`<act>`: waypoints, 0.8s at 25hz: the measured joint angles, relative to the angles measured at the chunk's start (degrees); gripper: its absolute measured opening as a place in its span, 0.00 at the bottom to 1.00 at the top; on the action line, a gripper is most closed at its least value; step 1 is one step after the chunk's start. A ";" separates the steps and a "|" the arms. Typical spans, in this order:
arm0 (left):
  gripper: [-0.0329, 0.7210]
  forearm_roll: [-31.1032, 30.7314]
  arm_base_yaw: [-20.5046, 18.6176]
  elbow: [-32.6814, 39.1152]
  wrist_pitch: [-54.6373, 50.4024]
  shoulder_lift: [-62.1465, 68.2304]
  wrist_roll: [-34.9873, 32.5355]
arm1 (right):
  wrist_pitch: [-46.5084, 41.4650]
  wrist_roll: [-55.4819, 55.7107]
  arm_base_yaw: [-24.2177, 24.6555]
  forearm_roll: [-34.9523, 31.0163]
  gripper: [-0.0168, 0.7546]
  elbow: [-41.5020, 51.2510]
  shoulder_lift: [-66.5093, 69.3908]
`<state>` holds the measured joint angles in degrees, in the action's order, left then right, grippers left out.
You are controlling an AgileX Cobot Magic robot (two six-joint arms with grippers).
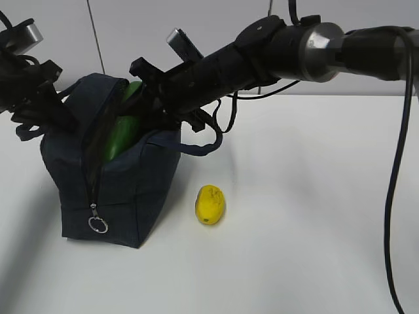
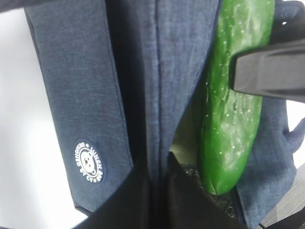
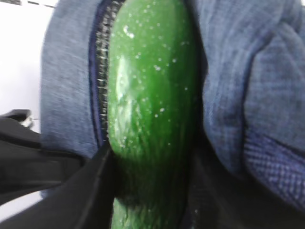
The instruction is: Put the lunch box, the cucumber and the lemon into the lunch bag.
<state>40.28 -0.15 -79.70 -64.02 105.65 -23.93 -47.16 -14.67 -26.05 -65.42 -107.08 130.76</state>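
The right gripper (image 1: 141,98) is clamped on the cucumber (image 1: 122,134), half hidden in the lunch bag (image 1: 131,196), while the left gripper (image 1: 49,108), partly cut off, pinches the bag's far-left fabric with its fingers together.

Even, diffuse light fills the white surface (image 1: 314,196), its far edge still clear in the exterior view. Soft shadows fall beneath the lemon (image 1: 209,204) and to the left of the lunch bag (image 1: 131,196). The right arm (image 1: 314,46) is dark, with glare on its metal collar. Both wrist views are close and soft; white specks of glare dot the glossy cucumber (image 3: 152,114), and the bag's fabric blurs at the right wrist view's edges.
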 joint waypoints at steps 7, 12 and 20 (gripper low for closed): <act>0.04 0.00 0.00 0.00 0.29 0.00 0.00 | -1.04 2.14 0.00 3.81 0.57 -0.09 0.00; 0.04 0.00 0.00 0.00 0.29 0.00 0.00 | -2.53 2.00 0.00 1.70 0.68 -0.21 0.00; 0.04 0.00 0.00 0.00 0.42 0.00 0.00 | -13.03 -1.67 1.61 3.81 0.69 -6.90 0.12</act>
<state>40.28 -0.15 -79.70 -63.60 105.65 -23.93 -60.18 -16.34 -24.44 -61.61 -113.98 130.88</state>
